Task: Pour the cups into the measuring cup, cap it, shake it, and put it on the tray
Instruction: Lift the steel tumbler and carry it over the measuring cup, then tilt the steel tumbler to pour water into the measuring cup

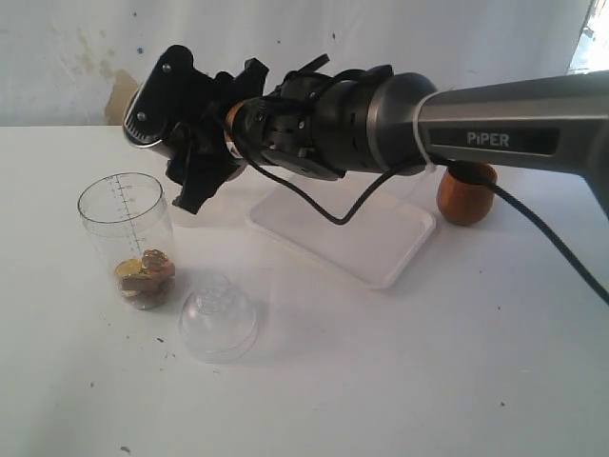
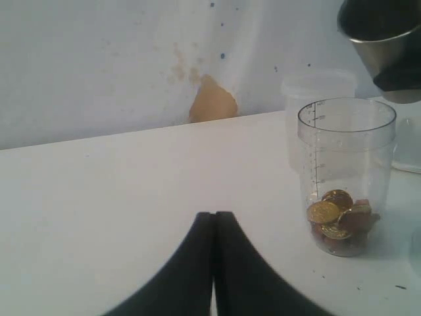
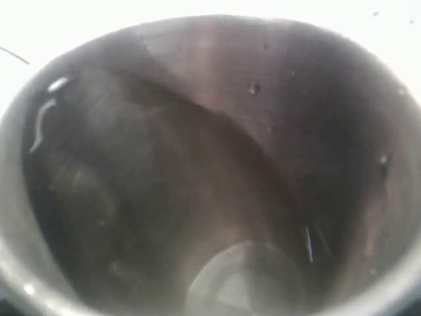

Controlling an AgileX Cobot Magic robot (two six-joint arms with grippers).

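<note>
The measuring cup (image 1: 126,228) (image 2: 346,171) stands open on the white table with gold and brown coins at its bottom. My right gripper (image 1: 183,129) is shut on the steel tumbler (image 1: 141,112) (image 2: 383,36), which is tipped over above and just behind the measuring cup. In the right wrist view the tumbler's inside (image 3: 210,171) fills the frame and holds clear liquid. The clear dome cap (image 1: 218,317) lies on the table beside the measuring cup. The wooden cup (image 1: 466,193) stands behind the white tray (image 1: 381,249). My left gripper (image 2: 214,218) is shut on nothing, well above the table.
A frosted plastic cup (image 2: 319,89) stands behind the measuring cup. The right arm and its black cable (image 1: 533,228) stretch across above the tray. A brown patch (image 2: 212,99) marks the back wall.
</note>
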